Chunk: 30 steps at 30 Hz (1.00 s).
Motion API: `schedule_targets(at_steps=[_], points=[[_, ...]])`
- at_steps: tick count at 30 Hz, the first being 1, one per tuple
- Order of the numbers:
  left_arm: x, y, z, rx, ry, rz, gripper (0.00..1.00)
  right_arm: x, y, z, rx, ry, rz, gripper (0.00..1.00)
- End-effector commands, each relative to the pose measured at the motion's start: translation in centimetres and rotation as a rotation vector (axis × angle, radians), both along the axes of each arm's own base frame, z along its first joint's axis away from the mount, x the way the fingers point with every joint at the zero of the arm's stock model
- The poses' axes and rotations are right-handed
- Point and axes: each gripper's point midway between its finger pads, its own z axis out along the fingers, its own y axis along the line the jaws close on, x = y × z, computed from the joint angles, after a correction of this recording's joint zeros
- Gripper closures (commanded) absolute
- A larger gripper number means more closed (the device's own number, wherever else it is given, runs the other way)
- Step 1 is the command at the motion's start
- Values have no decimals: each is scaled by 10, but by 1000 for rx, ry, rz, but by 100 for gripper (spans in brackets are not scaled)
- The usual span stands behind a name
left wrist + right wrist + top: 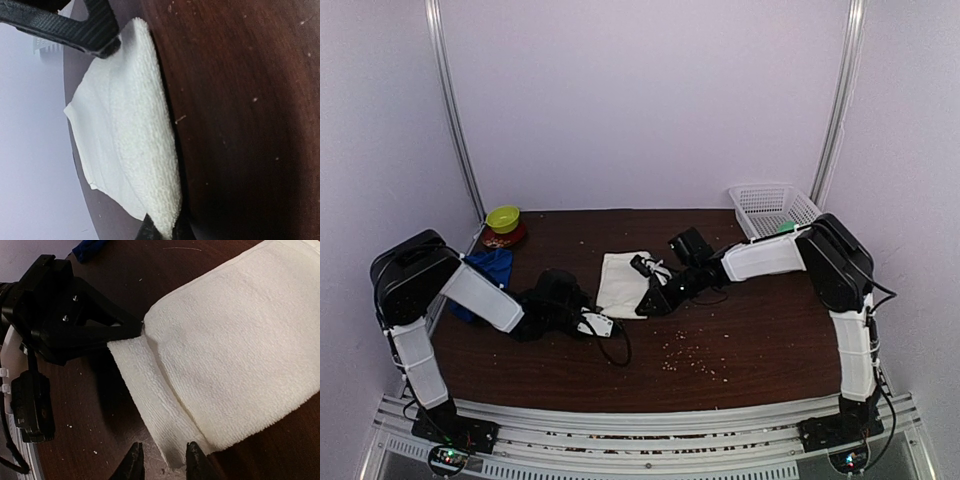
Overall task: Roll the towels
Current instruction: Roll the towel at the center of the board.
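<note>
1. the white towel (pixel 620 280) lies flat on the brown table (pixel 760 330), to the left of the white mesh basket (pixel 770 205) and nearer the arm bases than it is.
2. one short edge of this towel, the edge nearest the arm bases, is doubled into a narrow strip (pixel 150 395). the rest is spread out in a single sheet.
3. the left gripper (pixel 161 229) is closed, its fingertips pinching one end of the doubled strip.
4. the right gripper (pixel 165 460) is at the other end of the strip, the end nearer the basket. its fingers (pixel 197 457) stand apart, with the towel's corner lying between them. dark table shows between the other finger and the cloth, so it is not clamping.
5. the blue towel (pixel 488 268) lies bunched far to the left of the basket, beside the left arm's elbow and well apart from the white towel.
6. a green bowl (pixel 503 216) sits on a red dish (pixel 506 238) at the back of the table. it is about level with the basket but at the opposite side, just behind the blue towel.
7. pale crumbs (pixel 685 355) are scattered on the table, nearer the arm bases than the basket and the white towel.
</note>
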Motion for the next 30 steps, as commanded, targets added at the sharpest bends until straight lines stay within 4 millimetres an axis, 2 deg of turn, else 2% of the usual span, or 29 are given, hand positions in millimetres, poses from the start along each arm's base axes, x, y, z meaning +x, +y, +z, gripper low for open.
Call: schedule_targets(at_steps=[1, 6, 8, 11, 14, 17, 23, 25, 30], points=[[-32, 2, -20, 12, 229, -6, 100, 5, -22, 26, -36, -99, -32, 66], [-37, 2, -20, 0, 321, 12, 100, 2, -41, 47, -63, -251, -35, 56], [-38, 3, -21, -1, 367, 25, 100, -3, -50, 48, -77, -328, -33, 52], [-35, 4, -18, -19, 424, 41, 100, -18, -52, 50, -89, -479, 32, 49], [-34, 5, -12, -43, 511, 51, 100, -34, -47, 55, -94, -632, 87, 44], [-36, 6, -9, -54, 616, 54, 100, -48, -41, 52, -142, -759, 173, 42], [-42, 11, -14, -50, 811, 77, 100, -69, -22, 48, -193, -988, 279, 41], [-43, 11, -15, -48, 850, 78, 100, -73, -18, 46, -212, -1058, 294, 41], [-45, 11, -16, -37, 905, 78, 100, -63, -13, 33, -324, -1182, 289, 41]])
